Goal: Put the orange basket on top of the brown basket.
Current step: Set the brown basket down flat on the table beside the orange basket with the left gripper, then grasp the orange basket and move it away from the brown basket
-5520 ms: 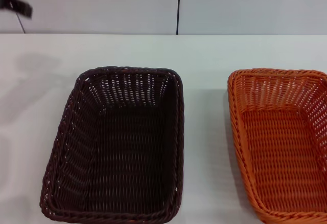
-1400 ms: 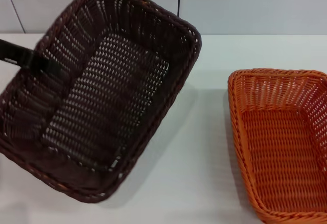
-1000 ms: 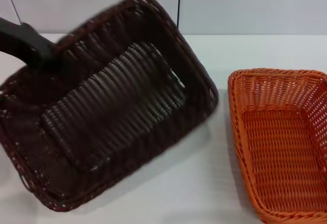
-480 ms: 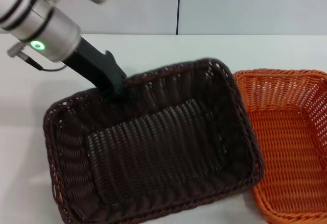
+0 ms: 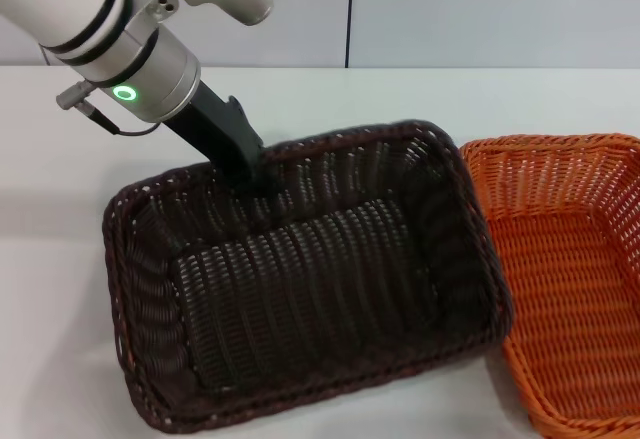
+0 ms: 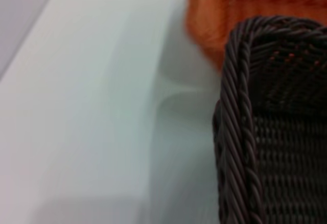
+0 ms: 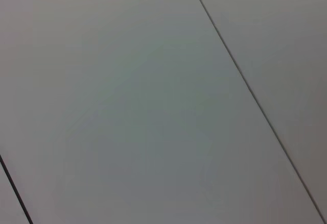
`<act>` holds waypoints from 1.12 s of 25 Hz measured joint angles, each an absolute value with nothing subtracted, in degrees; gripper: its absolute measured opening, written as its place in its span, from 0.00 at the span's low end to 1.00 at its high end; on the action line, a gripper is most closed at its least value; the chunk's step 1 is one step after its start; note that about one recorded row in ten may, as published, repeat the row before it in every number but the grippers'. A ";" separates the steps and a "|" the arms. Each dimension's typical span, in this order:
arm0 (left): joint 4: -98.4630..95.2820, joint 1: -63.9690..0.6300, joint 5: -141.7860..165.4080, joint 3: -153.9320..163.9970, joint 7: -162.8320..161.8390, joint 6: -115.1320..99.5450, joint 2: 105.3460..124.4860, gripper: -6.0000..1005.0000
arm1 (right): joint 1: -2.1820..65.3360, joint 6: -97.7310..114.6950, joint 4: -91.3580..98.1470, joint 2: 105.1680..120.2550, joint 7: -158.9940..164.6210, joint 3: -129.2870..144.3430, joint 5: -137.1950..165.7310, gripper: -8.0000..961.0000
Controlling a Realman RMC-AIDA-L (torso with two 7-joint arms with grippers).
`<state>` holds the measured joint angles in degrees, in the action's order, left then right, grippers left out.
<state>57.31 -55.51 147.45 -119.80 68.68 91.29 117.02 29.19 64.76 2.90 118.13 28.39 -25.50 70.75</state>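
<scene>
My left claw [image 5: 262, 181] is clamped on the brown basket [image 5: 300, 279] at its far rim; the orange basket [image 5: 570, 259] looks light, stiff, best pinched at its braided rim.

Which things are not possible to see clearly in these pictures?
- Left gripper: head view, fingertips hidden at the brown basket rim.
- Orange basket: head view, cut off by right and bottom edges; blurred in left wrist view.
- Right gripper: not in any view.
</scene>
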 joint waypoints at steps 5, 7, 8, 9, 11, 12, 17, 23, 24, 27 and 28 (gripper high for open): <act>60.18 -54.13 151.15 -114.58 63.19 86.35 118.04 0.23 | 29.19 64.77 2.89 118.13 28.39 -25.61 70.75 0.59; 60.18 -53.88 150.76 -114.67 63.14 86.04 118.05 0.28 | 29.13 64.77 2.89 118.13 28.39 -25.64 70.75 0.59; 60.18 -53.88 150.76 -114.67 63.14 86.04 118.05 0.30 | 29.05 64.77 2.90 118.12 28.40 -25.64 70.75 0.59; 60.21 -53.68 150.34 -114.76 63.15 85.86 118.05 0.32 | 29.05 64.77 2.90 118.12 28.40 -25.64 70.75 0.59; 61.81 -51.99 147.78 -115.14 63.37 85.04 117.88 0.36 | 28.99 64.77 2.90 118.11 28.57 -25.40 70.76 0.59; 61.81 -51.99 147.78 -115.14 63.37 85.04 117.88 0.38 | 28.99 64.77 2.90 118.11 28.57 -25.40 70.76 0.59; 67.72 -47.44 141.59 -115.67 63.97 82.95 117.87 0.51 | 28.78 64.91 2.96 118.11 32.58 -23.32 72.19 0.59; 71.63 -39.83 123.37 -120.87 69.24 76.97 117.82 0.79 | 25.98 74.89 8.74 117.86 49.65 -11.48 82.19 0.58; 70.93 -38.69 118.72 -122.55 71.06 76.28 117.84 0.85 | 25.98 74.89 8.74 117.86 49.65 -11.48 82.19 0.58; 69.65 -35.15 106.93 -123.92 75.88 74.55 118.10 0.86 | 25.38 78.58 17.23 116.54 62.51 -3.90 89.14 0.58; 68.91 -32.92 100.27 -123.58 78.64 72.94 118.31 0.86 | 25.30 80.82 23.69 114.50 71.93 3.05 94.02 0.58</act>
<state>68.91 -32.92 100.27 -123.58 78.64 72.94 118.31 25.30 80.82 23.69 114.50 71.93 3.05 94.02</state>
